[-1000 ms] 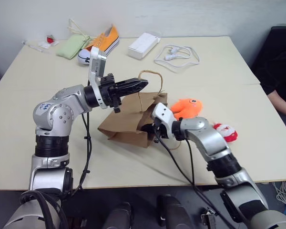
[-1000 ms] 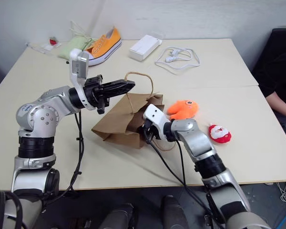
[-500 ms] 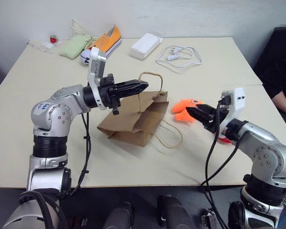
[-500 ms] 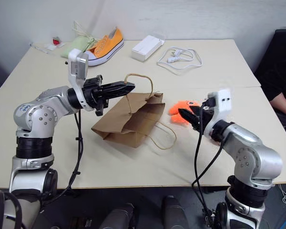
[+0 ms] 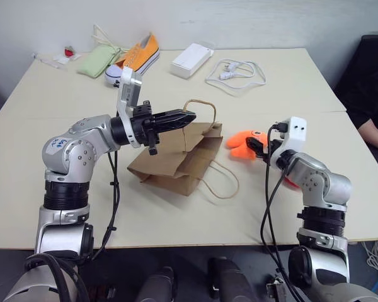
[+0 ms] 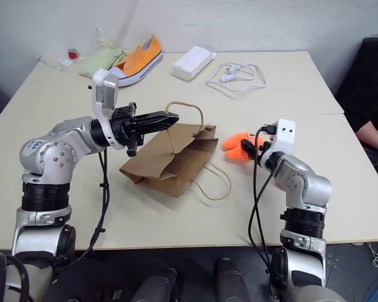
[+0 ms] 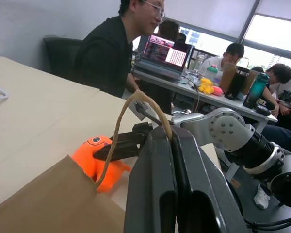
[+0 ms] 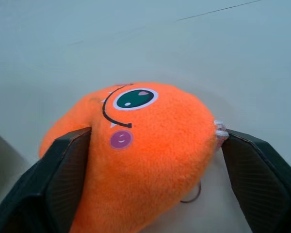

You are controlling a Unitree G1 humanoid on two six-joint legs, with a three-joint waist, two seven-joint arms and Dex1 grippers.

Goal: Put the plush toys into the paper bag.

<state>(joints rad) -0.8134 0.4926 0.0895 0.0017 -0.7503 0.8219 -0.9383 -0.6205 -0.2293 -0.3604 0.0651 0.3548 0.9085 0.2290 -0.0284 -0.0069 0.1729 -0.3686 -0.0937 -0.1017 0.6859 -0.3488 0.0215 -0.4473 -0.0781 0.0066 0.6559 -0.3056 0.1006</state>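
Left gripper (image 5: 188,117) clamps the bag (image 5: 176,162) handle (lifted). Right gripper (image 5: 257,146), fingers apart, straddles the orange fish (image 5: 242,139) at the bag's 3 o'clock; bare table (image 5: 290,94) beyond.

Even, soft indoor light is falling on the table (image 5: 176,207) — shadows under the paper bag (image 5: 176,165) are staying faint. In the left wrist view, bright windows (image 7: 276,29) beyond the left gripper (image 7: 169,145) are glaring, and its near fingers are blurring. The orange fish toy (image 8: 145,160) between the right gripper's fingers (image 8: 63,184) is looking slightly soft.
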